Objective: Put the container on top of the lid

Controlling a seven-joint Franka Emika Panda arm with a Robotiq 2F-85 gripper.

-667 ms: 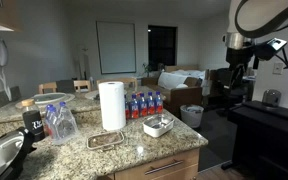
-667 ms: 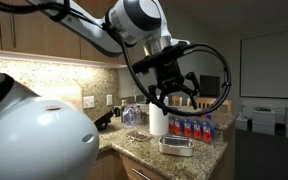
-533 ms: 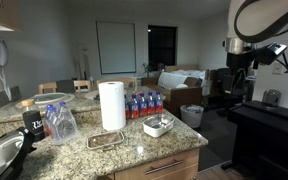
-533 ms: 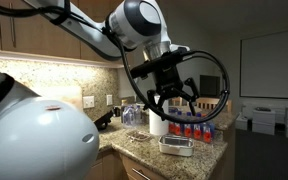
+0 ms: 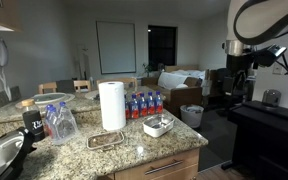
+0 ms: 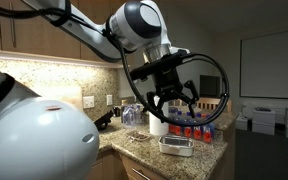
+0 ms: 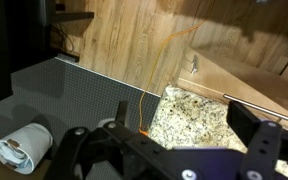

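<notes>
Gripper (image 6: 172,101) spread apart, empty, above the counter (image 5: 144,155).
Container (image 5: 158,126) sits apart from the lid (image 5: 106,140); the lid's clear outline is faint against the granite.

Speckled beige counter (image 5: 134,150) — white paper-towel roll (image 5: 111,105)

Your gripper (image 6: 171,102) sits lower than 0.7 s ago. Nearly all of that drop comes in first interval; over last half second it barely moves. Fingertips now overlap top of paper-towel roll (image 6: 158,127), which showed more fully before. In an exterior view, far end of arm (image 5: 240,46) has tipped down a touch; light part beside it sits lower.
</notes>
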